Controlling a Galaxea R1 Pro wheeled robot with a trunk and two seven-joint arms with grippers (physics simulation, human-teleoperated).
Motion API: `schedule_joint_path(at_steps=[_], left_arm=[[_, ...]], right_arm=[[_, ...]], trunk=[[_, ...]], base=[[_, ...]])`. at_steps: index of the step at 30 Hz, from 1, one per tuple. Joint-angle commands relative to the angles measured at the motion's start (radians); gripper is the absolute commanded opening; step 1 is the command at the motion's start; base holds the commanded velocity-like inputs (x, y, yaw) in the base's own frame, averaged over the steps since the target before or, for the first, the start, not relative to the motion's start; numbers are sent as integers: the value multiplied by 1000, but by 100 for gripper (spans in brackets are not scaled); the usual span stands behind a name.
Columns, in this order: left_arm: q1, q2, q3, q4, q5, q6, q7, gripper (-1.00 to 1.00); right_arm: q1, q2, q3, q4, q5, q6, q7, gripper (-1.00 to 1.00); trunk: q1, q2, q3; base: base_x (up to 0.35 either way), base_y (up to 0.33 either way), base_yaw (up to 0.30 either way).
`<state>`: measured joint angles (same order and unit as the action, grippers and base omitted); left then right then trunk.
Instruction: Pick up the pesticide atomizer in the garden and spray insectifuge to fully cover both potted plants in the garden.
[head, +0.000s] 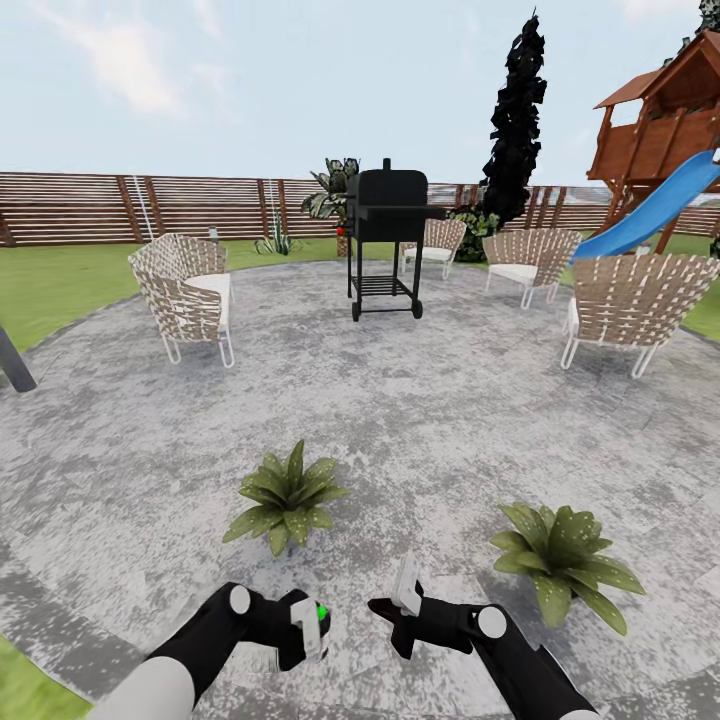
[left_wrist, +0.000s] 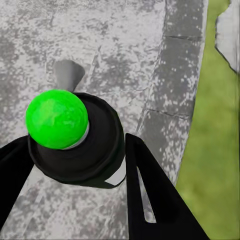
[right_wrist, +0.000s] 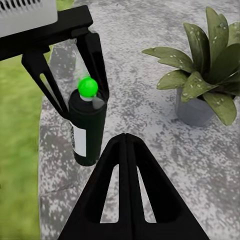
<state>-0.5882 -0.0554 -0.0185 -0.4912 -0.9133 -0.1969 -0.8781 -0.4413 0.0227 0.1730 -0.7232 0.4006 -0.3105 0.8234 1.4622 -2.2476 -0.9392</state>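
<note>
On a round grey mottled stone patio (head: 400, 400), the robot's left gripper (head: 305, 625) grips a small dark green pesticide bottle (right_wrist: 87, 132) with a white label, black top and bright green ball tip, its 2 black fingers (left_wrist: 150, 195) clamped against the bottle's sides. The right gripper (head: 400, 605) hovers just beside it with its fingers pressed together, holding nothing. 2 low potted plants with broad speckled green leaves stand near ahead, 1 left (head: 285, 497) and 1 right (head: 562, 560), with a black wheeled grill (head: 385, 240) and white-framed wicker chairs (head: 185, 295) well beyond
</note>
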Motion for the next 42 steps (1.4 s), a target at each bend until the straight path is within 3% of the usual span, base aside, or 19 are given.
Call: schedule_joint_path(at_steps=[1, 15, 42], left_arm=[[0, -7, 0, -1, -11, -12, -3, -100], [-1, -68, 0, -1, -12, -19, -5, -100], [-4, -96, 2, -3, -3, -22, -7, -100]], right_arm=[[0, 0, -1, -1, 9, -5, 0, -100], [0, 0, -1, 1, 9, -5, 0, -100], [0, -1, -3, 1, 11, -6, 0, -100]], trunk=[[0, 0, -1], [0, 0, -1], [0, 0, -1]], base=[[0, 0, 0], [0, 0, 0], [0, 0, 0]])
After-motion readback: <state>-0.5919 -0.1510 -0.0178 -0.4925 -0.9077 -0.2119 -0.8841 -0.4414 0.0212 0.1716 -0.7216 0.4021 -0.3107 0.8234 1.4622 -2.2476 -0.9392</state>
